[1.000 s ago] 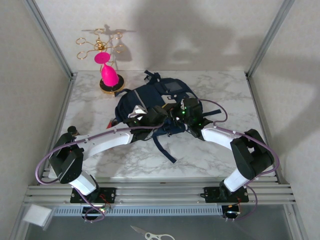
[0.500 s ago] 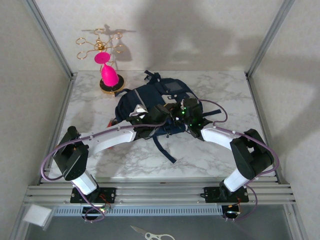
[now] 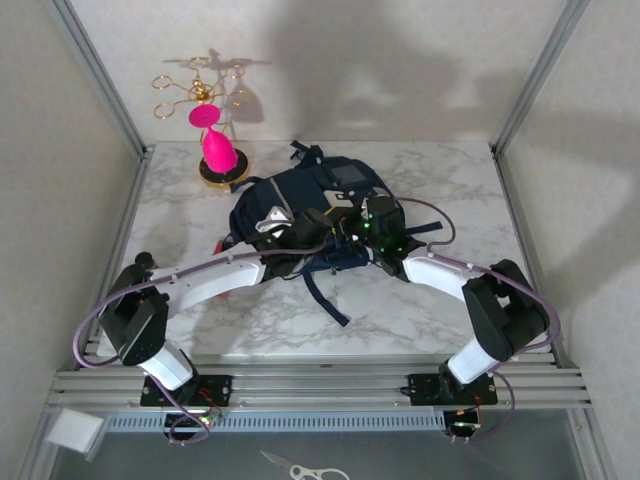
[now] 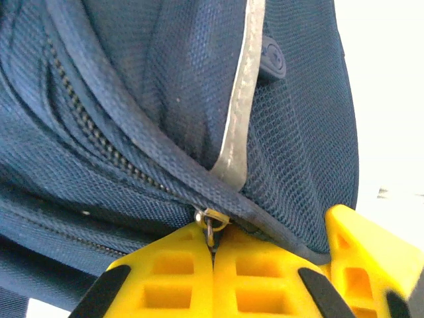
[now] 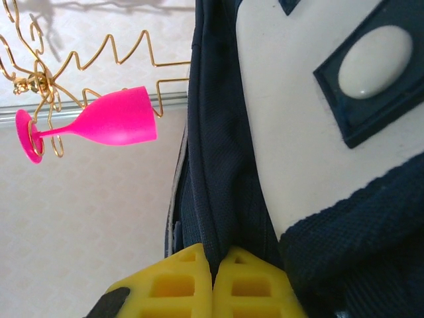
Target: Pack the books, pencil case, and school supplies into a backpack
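Large navy-blue fabric backpack [image 3: 300, 192] with white trim lies mid-table on the white marble table [image 3: 430, 300]. Both arms reach in over it.

Left gripper [image 4: 213, 246]: yellow jaws pressed together, pinching the small metal zip pull [image 4: 211, 220] on the backpack's zip line.

Right gripper [image 5: 213, 266]: jaws closed tight, with a fold of navy backpack fabric caught between them, beside the grey-white front patch [image 5: 291, 119].

Pink plastic goblet [image 5: 112, 124] rests on a gold wire stand [image 5: 40, 79] at the table's far edge, left of the backpack.
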{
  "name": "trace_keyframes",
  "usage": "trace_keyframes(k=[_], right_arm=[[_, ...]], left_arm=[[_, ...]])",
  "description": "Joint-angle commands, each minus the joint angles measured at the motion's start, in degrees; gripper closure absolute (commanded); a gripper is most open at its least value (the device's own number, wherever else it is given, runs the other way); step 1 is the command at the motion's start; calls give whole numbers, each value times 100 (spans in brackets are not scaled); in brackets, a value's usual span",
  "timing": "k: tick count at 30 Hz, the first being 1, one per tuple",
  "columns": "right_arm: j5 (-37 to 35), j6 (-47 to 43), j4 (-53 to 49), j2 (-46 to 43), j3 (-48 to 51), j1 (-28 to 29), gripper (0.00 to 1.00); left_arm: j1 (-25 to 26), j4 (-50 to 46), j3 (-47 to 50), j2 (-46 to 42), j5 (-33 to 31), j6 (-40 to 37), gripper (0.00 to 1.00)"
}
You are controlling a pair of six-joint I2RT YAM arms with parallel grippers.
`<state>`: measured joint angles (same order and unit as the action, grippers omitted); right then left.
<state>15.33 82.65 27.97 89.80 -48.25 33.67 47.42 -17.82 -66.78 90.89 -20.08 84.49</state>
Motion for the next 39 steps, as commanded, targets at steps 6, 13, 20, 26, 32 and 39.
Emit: trace_keyframes(k=[6, 13, 20, 26, 32, 39], right_arm=[[540, -749, -27, -742, 172, -576, 100], [767, -1449, -730, -911, 109, -1061, 100], [574, -1690, -1361, -939, -149, -734, 86], [86, -745, -1363, -1105, 214, -78, 42], [-487, 208, -1261, -615, -191, 585, 37], [-1879, 926, -1478, -357, -425, 870, 57]], left_arm=[[-395, -417, 463, -805, 587, -1961, 100], [-700, -352, 656, -1002, 1444, -3446, 100], [-699, -36, 596, -845, 1668, -4517, 100], [-699, 529, 745, -736, 2142, -4702, 100], [-699, 799, 842, -740, 2365, -4845, 100], [-708, 672, 834, -816, 2227, -5064, 100]])
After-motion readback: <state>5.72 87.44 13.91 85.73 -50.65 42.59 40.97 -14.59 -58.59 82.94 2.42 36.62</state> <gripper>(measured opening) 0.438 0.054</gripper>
